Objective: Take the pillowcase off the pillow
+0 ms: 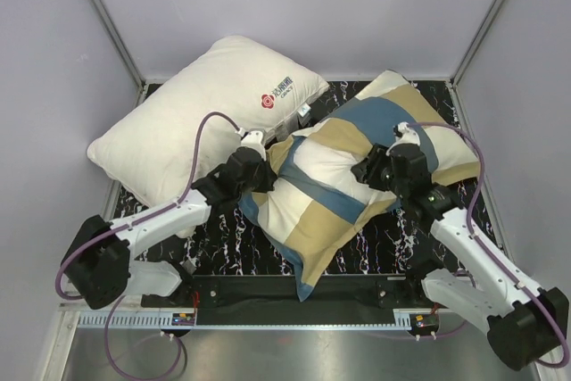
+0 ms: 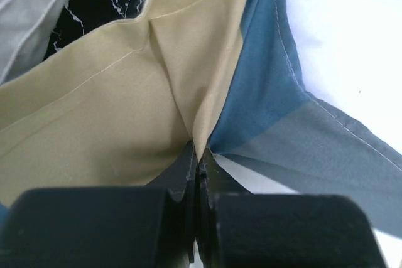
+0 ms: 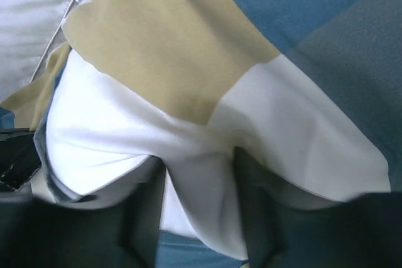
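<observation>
— Where is the soft checked pillowcase of teal, tan and cream (image 1: 332, 213)?

— Centre and right of the top view, lying aslant on the black white-veined table (image 1: 223, 252), loose and empty. Its upper left corner lies just beside a white pillow with a red logo (image 1: 205, 113), which fills the upper left.

— And the plain off-white pillow (image 2: 352, 36)?

— It shows in the upper left of the left wrist view, bare beyond the tan cloth.

— The left gripper (image 2: 198, 155)?

— At the cover's left edge, fingers pressed together on a pinch of tan and blue cloth that fans out from them.

— The right gripper (image 3: 198, 162)?

— On the cover's upper right part. Its fingers stand apart, with a fold of cream cloth running down between them.
</observation>
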Robot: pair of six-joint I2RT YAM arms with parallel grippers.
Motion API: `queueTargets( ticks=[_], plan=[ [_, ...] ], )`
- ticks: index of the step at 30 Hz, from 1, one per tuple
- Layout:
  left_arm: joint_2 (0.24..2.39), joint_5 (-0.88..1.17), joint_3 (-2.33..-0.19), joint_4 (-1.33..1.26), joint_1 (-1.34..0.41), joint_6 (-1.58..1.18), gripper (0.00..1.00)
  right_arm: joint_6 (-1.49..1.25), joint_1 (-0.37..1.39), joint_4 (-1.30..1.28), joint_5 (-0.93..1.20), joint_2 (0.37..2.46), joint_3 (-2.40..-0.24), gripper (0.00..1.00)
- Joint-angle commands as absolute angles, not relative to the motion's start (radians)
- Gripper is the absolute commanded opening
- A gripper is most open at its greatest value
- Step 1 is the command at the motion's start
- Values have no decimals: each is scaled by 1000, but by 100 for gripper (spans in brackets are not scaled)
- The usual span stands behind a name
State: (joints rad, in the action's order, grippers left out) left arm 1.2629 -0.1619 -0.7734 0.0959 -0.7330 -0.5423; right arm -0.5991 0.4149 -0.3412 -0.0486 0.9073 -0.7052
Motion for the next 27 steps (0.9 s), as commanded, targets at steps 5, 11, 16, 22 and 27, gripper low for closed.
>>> queueTargets(
  ticks=[5,11,16,22,27],
  plan=[
    [1365,-199,-695,77,-769,-534,0,-474,683,-364,-229,1074,-1028,80],
    [1359,-198,-684,66,-772,-535,0,-419,748,-345,-238,1204,-1196,84],
    [1348,-190,-678,58,-773,-537,0,-399,770,-302,-215,1301,-1247,87],
    [1338,-179,-675,48,-787,-549,0,-417,769,-295,-233,1475,-1240,89],
    [1318,-183,-663,49,-796,-551,0,-480,770,-301,-288,1592,-1184,91]
  ],
)
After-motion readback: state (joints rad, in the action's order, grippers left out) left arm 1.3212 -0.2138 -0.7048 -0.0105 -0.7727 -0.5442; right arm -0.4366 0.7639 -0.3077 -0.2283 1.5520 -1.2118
